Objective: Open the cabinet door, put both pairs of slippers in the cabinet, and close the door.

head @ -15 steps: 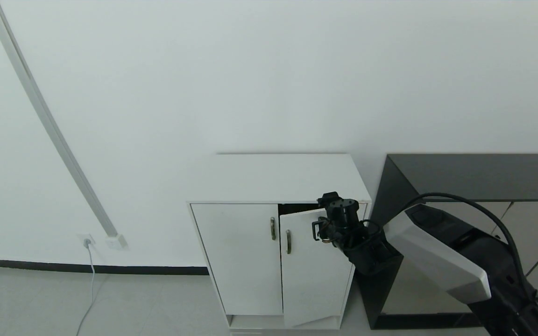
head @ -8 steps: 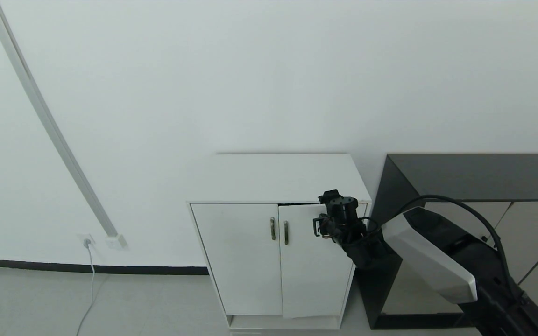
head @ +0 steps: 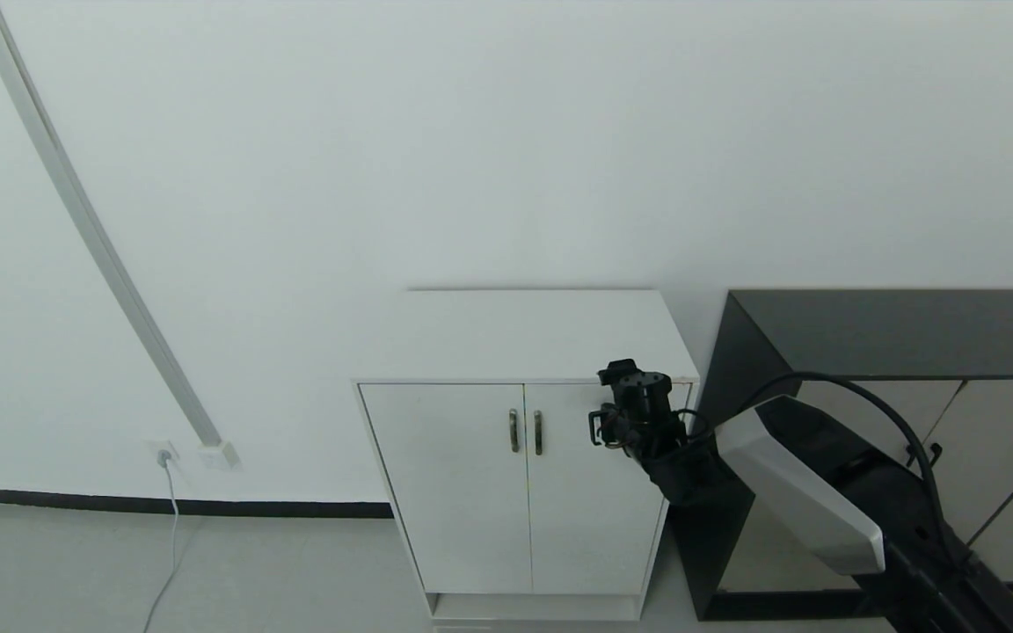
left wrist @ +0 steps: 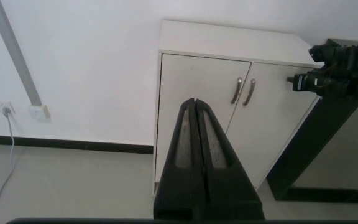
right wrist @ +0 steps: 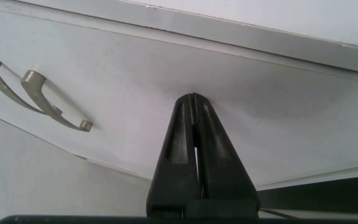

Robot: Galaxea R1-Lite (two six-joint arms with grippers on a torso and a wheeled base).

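Note:
The white cabinet (head: 524, 338) stands against the wall with both doors flush. Its right door (head: 590, 519) and left door (head: 454, 492) meet at two metal handles (head: 538, 432). My right gripper (right wrist: 194, 99) is shut, with its tips pressed on the upper part of the right door (right wrist: 278, 106), a little way from the handles (right wrist: 48, 102). The right arm's wrist (head: 643, 413) sits in front of that door's top right corner. My left gripper (left wrist: 194, 102) is shut on nothing and hangs well back from the cabinet (left wrist: 229, 43), pointing at its left door.
A dark cabinet (head: 893, 334) with grey doors stands directly right of the white one. A wall socket with a hanging cable (head: 163, 459) and a slanted conduit (head: 93, 237) are on the wall to the left. Bare floor (head: 207, 571) lies left of the cabinet.
The right door was ajar a second ago and has swung shut, flush with the left one. My right arm pushed forward with it.

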